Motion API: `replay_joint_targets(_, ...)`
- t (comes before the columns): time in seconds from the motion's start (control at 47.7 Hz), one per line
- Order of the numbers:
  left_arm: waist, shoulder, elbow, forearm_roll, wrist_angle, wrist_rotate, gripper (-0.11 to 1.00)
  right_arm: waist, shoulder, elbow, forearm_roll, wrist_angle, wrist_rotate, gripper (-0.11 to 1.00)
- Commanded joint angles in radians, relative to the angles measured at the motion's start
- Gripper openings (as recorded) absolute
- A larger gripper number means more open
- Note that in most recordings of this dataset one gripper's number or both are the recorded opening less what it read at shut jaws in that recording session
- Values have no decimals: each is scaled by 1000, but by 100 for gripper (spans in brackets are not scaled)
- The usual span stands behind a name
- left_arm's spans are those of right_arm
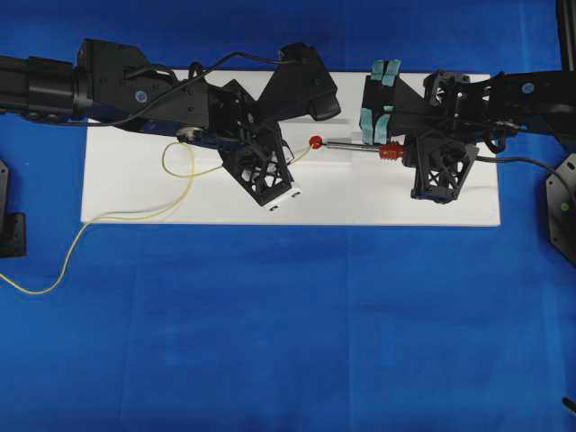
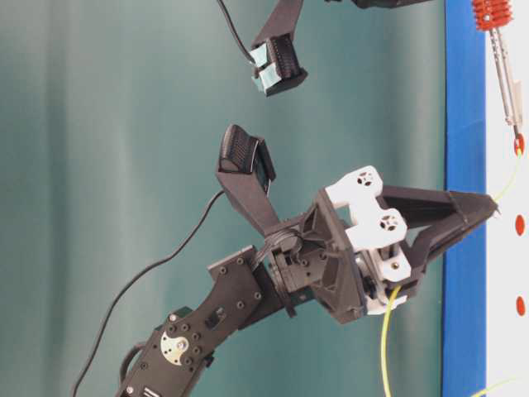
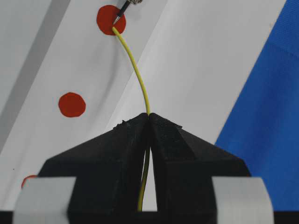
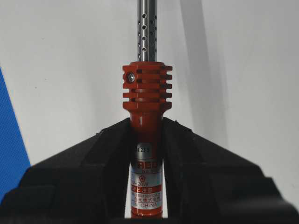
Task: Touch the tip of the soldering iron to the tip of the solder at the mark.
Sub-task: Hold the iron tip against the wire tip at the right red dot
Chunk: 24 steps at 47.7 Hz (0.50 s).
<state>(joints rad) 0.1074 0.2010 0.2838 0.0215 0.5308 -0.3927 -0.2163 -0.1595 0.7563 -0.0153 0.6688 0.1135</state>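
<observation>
The soldering iron (image 1: 355, 145) slopes down to the white board (image 1: 396, 205), silver shaft pointing left. My right gripper (image 1: 407, 154) is shut on its red-orange handle (image 4: 146, 154), just behind the ribbed collar (image 4: 146, 86). My left gripper (image 1: 287, 165) is shut on the yellow solder (image 3: 138, 74), pinched at the fingertips (image 3: 161, 122). A short curved piece reaches out to a red dot mark (image 3: 106, 18). The iron's dark tip (image 3: 120, 12) meets the solder's end at the edge of that mark, which also shows in the overhead view (image 1: 315, 142) and the table-level view (image 2: 518, 145).
The rest of the solder (image 1: 177, 167) loops on the board behind the left gripper and trails off onto the blue cloth (image 1: 288, 342) at the left. More red dots (image 3: 71, 104) sit in a row on the board. The iron's black cord (image 1: 531, 165) runs right.
</observation>
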Motion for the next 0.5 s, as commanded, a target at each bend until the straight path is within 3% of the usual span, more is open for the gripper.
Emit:
replay_joint_targets(0.0, -2, -15, -12, 2, -3, 0, 2, -2, -9, -25, 0, -5, 2, 8)
replay_joint_targets(0.482, 3, -77, 23, 0, -11, 29, 2, -2, -15, -15, -2, -6, 2, 8)
